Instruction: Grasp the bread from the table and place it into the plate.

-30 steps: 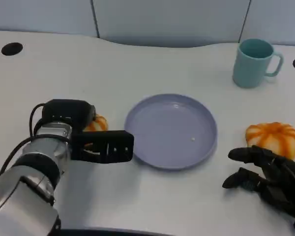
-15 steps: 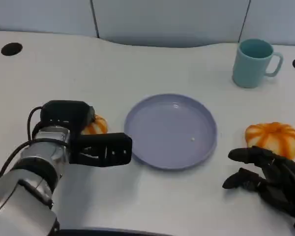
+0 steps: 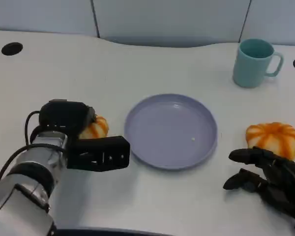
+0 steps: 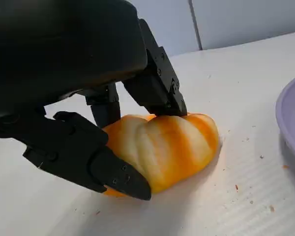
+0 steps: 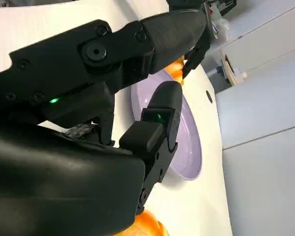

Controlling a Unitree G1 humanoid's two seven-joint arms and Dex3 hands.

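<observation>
**Left hand clasps a bread roll beside the plate**

Gripping an orange-and-white striped bread roll [image 4: 162, 150], the left hand [image 3: 83, 142] sits on the white table [image 3: 137, 59] just to the left of the lavender plate [image 3: 171, 131]. From the left wrist camera, black fingers [image 4: 157, 83] press on the roll's top while the thumb [image 4: 88, 157] wraps its near side; the roll's underside appears to rest on the table surface, with a few crumbs scattered close by. From the head camera, only a small part of this roll peeks out behind the hand's black shell.

A second striped roll [image 3: 274, 138] lies on the table to the right of the plate, not touching it. The right hand [image 3: 268, 177] rests just in front of that roll, holding nothing, its fingers loosely curved and apart. In the right wrist view, an orange sliver of that roll [image 5: 147, 223] shows below the hand, with the plate [image 5: 187, 142] beyond the fingertips.

The plate's surface is bare apart from a tiny speck. A teal mug [image 3: 255, 63] stands upright at the far right of the table, well apart from the plate, its handle facing right.
</observation>
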